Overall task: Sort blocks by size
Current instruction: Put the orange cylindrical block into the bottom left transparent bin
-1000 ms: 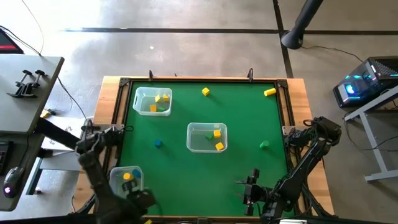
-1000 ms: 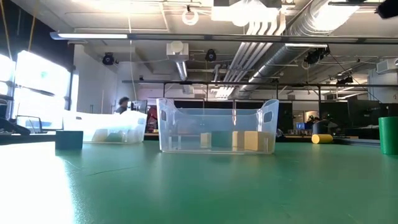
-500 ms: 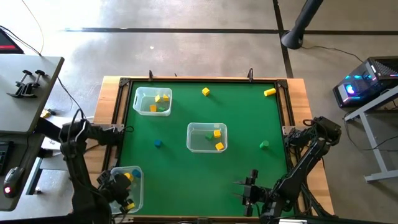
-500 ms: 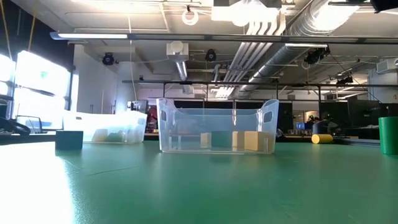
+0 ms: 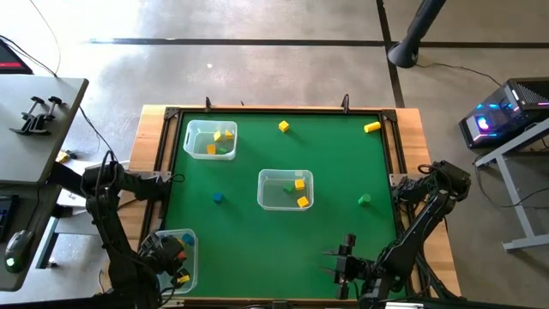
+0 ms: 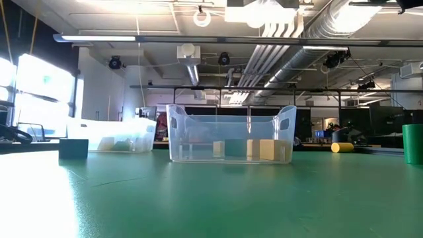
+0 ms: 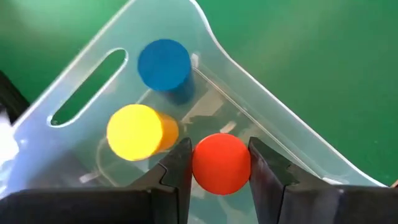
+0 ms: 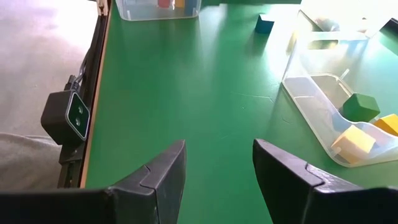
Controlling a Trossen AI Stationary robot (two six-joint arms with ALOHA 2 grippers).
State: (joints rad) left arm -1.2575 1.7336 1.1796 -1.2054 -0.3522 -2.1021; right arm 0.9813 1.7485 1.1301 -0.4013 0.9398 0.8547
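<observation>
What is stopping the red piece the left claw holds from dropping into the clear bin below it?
Nothing visible except the grip: the left gripper holds the red block above the bin, beside the yellow and blue blocks.

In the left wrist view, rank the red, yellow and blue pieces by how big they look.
1. Red piece, between the left gripper fingers, nearest the camera.
2. Yellow piece.
3. Blue piece.
Nearness may explain the difference; true sizes unsure.
</observation>
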